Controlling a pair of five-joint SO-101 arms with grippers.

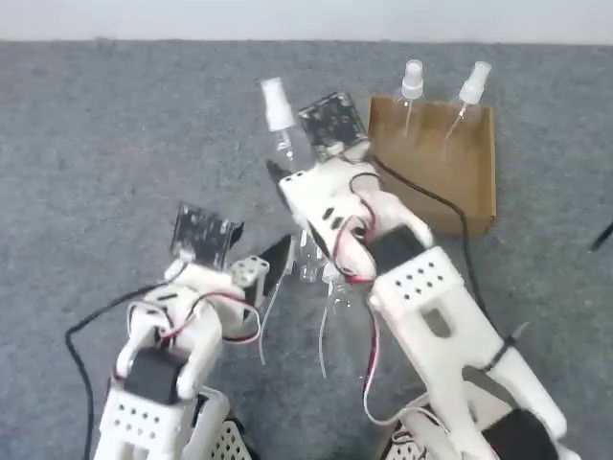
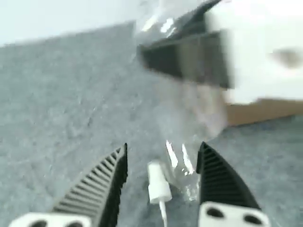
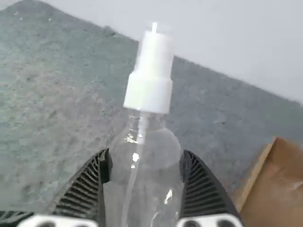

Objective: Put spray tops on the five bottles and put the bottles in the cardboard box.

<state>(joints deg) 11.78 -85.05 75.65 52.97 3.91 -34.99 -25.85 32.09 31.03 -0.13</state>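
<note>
Right hand (image 3: 144,158) is closed on a clear bottle (image 3: 142,179) that wears a white spray top (image 3: 149,71). It holds the bottle top-up, out to the left of the far-left corner of the box (image 1: 450,192), and two capped bottles (image 1: 412,91) (image 1: 471,91) stand at the box's far side. Left hand (image 2: 163,150) is part open, low over the grey bench (image 2: 57,104), with a loose top (image 2: 158,187) lying between its fingers and a bare bottle (image 2: 184,172) just beside that top; whether a finger touches either, I cannot tell.

White arms (image 1: 426,287), black ribbed fingers (image 2: 102,189)
</note>
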